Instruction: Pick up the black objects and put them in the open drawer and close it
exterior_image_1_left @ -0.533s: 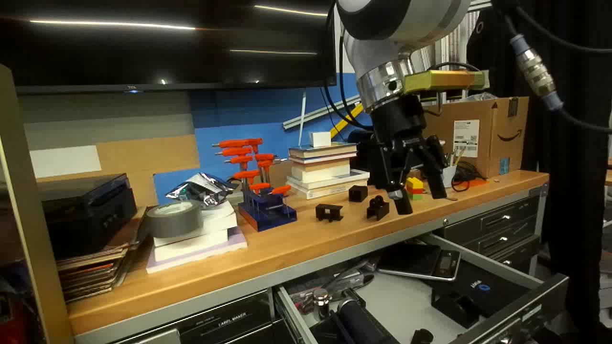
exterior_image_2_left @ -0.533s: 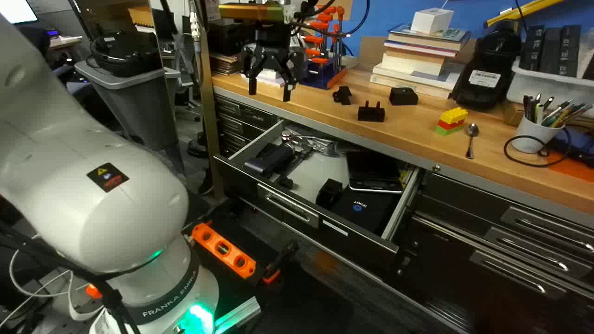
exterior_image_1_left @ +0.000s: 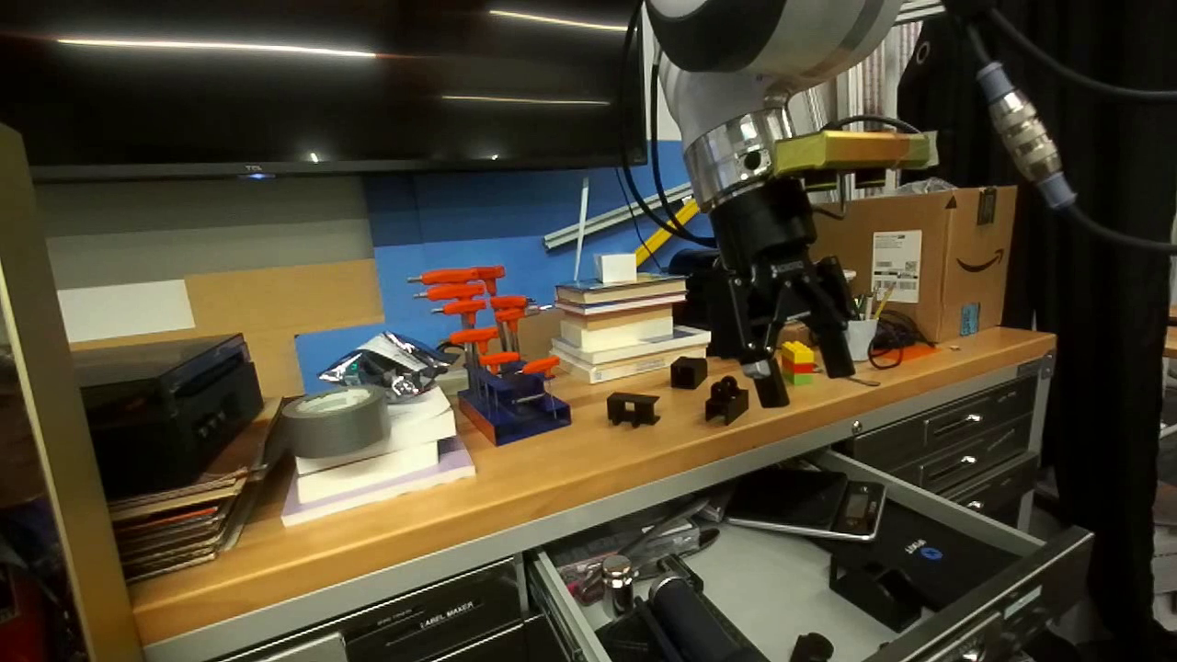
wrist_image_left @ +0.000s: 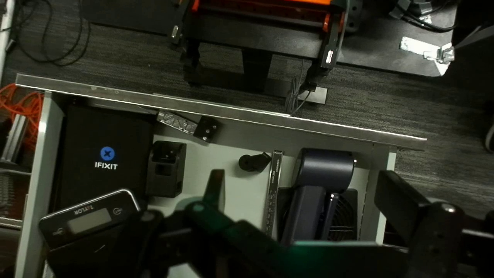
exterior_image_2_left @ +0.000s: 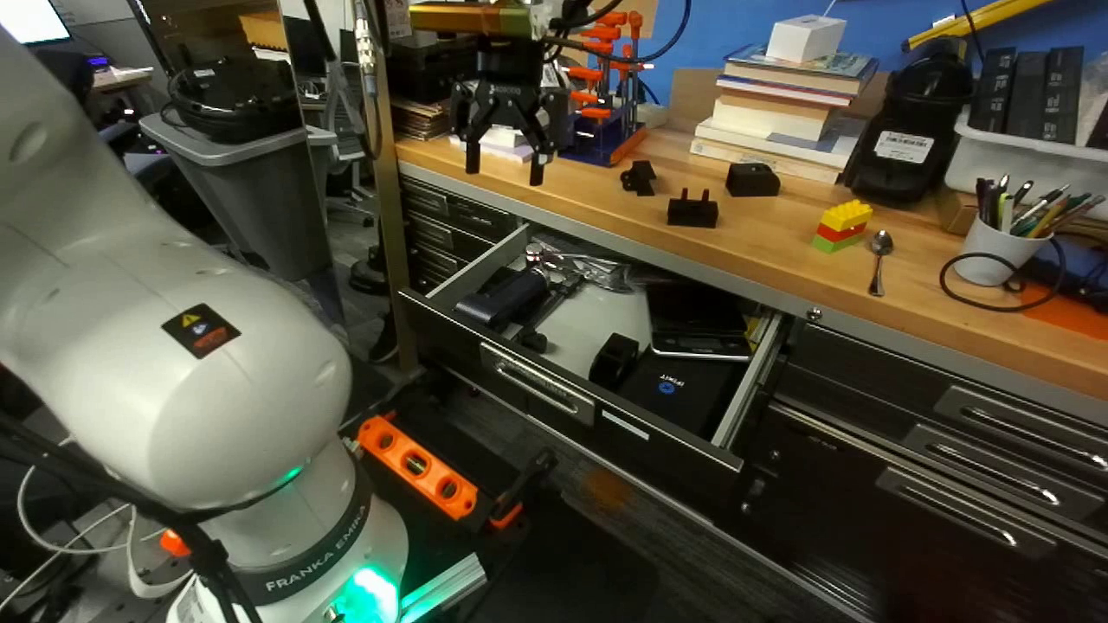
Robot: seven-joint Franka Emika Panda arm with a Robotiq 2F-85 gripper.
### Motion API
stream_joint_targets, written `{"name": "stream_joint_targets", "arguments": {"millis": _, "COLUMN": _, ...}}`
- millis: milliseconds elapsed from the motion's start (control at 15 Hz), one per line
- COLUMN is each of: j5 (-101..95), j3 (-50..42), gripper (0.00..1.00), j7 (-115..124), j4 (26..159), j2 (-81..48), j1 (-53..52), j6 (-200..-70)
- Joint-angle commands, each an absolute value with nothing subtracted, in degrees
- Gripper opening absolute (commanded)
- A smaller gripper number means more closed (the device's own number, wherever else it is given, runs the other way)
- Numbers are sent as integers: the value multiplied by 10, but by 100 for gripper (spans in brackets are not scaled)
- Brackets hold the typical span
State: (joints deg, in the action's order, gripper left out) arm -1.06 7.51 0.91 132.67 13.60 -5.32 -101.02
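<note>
Three small black objects stand on the wooden bench: a bracket-like one (exterior_image_1_left: 633,409), a block (exterior_image_1_left: 688,372) and one with upright parts (exterior_image_1_left: 726,402). They also show in an exterior view (exterior_image_2_left: 639,178) (exterior_image_2_left: 752,180) (exterior_image_2_left: 692,211). The grey drawer (exterior_image_2_left: 597,316) is pulled out below the bench. In the wrist view it holds a blocky black object (wrist_image_left: 166,168) and a smaller black piece (wrist_image_left: 253,162). My gripper (exterior_image_2_left: 505,170) is open and empty, high above the drawer. In the wrist view its fingers (wrist_image_left: 303,179) are wide apart, with nothing between them.
The drawer also holds a dark dryer-like tool (wrist_image_left: 323,170), a steel ruler (wrist_image_left: 273,185), a scale (wrist_image_left: 90,220) and a flat IFIXIT box (wrist_image_left: 106,131). On the bench are a hex-key stand (exterior_image_2_left: 606,138), books (exterior_image_2_left: 770,117), toy bricks (exterior_image_2_left: 841,227), a spoon (exterior_image_2_left: 879,260) and a pen cup (exterior_image_2_left: 995,247).
My gripper has risen very slightly and stays open. The black objects and the drawer have not moved.
</note>
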Motion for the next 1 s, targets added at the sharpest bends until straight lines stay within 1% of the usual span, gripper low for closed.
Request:
{"name": "stream_joint_targets", "arguments": {"millis": 0, "j5": -43, "j3": 71, "gripper": 100, "j7": 24, "j4": 1312, "j2": 123, "j1": -49, "j6": -1018}}
{"name": "stream_joint_targets", "arguments": {"millis": 400, "j5": -105, "j3": 37, "gripper": 100, "j7": 50, "j4": 1256, "j2": 55, "j1": -12, "j6": -1109}}
{"name": "stream_joint_targets", "arguments": {"millis": 600, "j5": -101, "j3": 15, "gripper": 100, "j7": 40, "j4": 1220, "j2": 12, "j1": 2, "j6": -1166}}
{"name": "stream_joint_targets", "arguments": {"millis": 933, "j5": -84, "j3": -13, "gripper": 100, "j7": 31, "j4": 1144, "j2": -55, "j1": 18, "j6": -1222}}
